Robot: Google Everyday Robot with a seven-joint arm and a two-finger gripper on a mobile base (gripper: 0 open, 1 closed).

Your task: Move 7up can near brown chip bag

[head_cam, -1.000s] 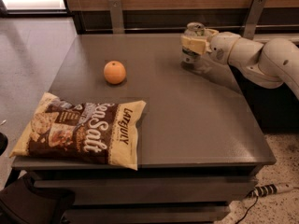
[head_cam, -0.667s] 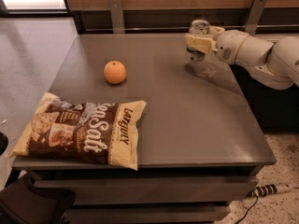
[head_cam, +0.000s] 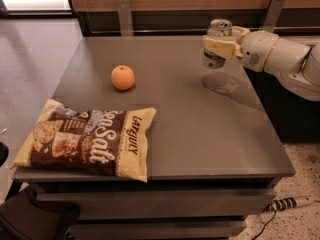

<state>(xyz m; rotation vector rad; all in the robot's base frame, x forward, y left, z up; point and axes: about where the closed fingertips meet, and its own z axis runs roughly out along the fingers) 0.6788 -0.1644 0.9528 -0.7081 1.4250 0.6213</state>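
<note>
Tool [head_cam: 221, 47] hung over the far right part of the bench [head_cam: 200, 134], clenched on the can [head_cam: 215, 60], its cream grip crossing the can's middle. The can stood upright in that hold. Its silver top showed above the tool and its green-and-white lower part below. The can's base was clear of the bench, and a dim reflection lay on the grey top just beneath and slightly nearer than the tool. The white arm [head_cam: 280, 59] ran off to the right behind the tool, past the bench's edge.

As seen, the orange [head_cam: 122, 77] lay left of the tool and a little nearer the front, apart from everything else. The bag [head_cam: 87, 143] lay flat much farther from the tool, down at the front left corner, well apart from the held can. Its "Sea Salt" lettering faced up and one end reached the bench's front edge. Below the tool and to the right, on the speckled floor [head_cam: 305, 169], lay a power strip [head_cam: 292, 202].
</note>
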